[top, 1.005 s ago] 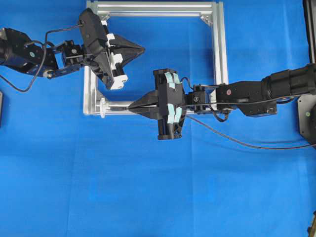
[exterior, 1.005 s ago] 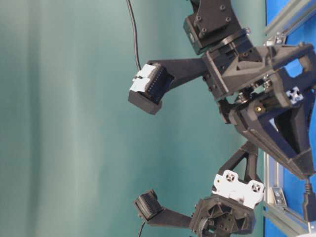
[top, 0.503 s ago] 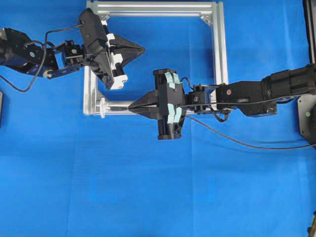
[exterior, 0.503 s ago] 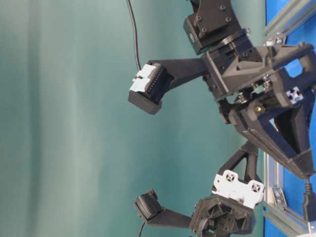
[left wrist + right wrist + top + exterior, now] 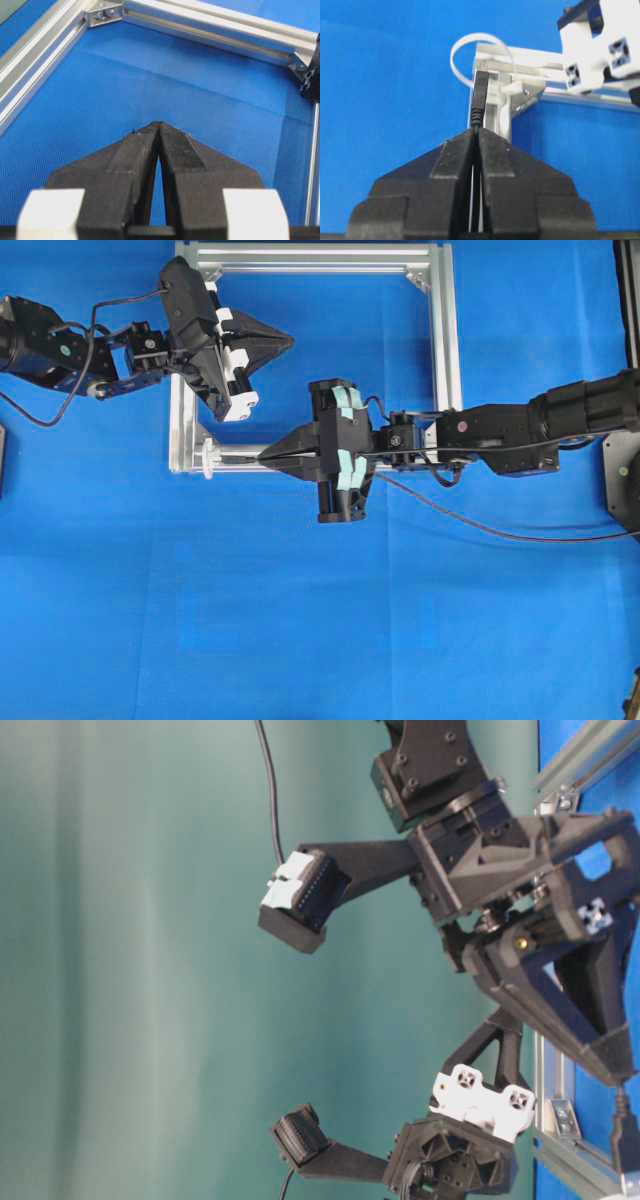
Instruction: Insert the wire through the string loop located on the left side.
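while the right end effector [image 5: 476, 134] is clamped fully closed on the wire [image 5: 479, 97], the plug tip juts out just past its fingertips and points toward 12 o'clock in the right wrist view, straight at the string loop [image 5: 470, 45]. the loop stands at the corner of the aluminium frame [image 5: 540, 75], its open ring lying from about 11 to 1 o'clock of the plug tip, near but apart from it. the left end effector [image 5: 158, 131] is closed on nothing, hovering inside the frame over the blue tabletop [image 5: 200, 90].

risks, as judgement:
- the loop is thin and limp; a tip slightly off line would push the string aside or fold it instead of passing through.
- the plug looks lined up close to the frame corner; driving ahead could butt it against the metal and bend the wire at the grip.
- the free wire trailing behind the right arm could drag and pull the tip off aim.

view notes: the overhead view shows the right end effector [image 5: 265, 454] at 3 o'clock of the loop [image 5: 207, 458] on the frame's lower left corner, and the left end effector [image 5: 288, 340] idle toward 1 o'clock, but the ring's opening is unreadable there. only the right wrist view shows the opening and the plug's aim. the table-level view shows neither loop nor tip clearly.
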Robot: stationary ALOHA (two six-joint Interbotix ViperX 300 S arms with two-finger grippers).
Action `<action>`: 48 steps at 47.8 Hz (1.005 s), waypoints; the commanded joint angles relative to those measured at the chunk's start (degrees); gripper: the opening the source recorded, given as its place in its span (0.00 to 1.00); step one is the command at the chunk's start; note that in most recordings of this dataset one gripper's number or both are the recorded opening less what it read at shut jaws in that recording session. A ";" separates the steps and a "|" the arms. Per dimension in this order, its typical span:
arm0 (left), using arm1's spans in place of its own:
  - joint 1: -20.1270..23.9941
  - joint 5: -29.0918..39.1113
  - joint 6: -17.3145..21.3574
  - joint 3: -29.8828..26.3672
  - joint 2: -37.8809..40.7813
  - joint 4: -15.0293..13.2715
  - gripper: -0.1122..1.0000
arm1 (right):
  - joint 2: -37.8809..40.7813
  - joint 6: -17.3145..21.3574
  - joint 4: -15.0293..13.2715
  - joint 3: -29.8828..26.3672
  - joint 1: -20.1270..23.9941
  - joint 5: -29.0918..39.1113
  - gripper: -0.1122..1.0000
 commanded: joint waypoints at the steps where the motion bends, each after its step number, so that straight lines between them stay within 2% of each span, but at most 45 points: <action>1: 0.00 -0.26 0.00 -0.62 -2.02 0.09 0.10 | -0.18 0.09 0.00 -2.20 -0.18 -0.62 0.10; 28: 0.00 -0.26 0.00 -0.79 -2.02 0.09 0.10 | 7.73 0.00 -0.09 -12.74 -0.18 -0.18 0.10; 48: 0.00 -0.35 0.00 -0.70 -2.02 0.09 0.10 | 8.35 0.00 -0.09 -13.18 -0.18 -0.18 0.10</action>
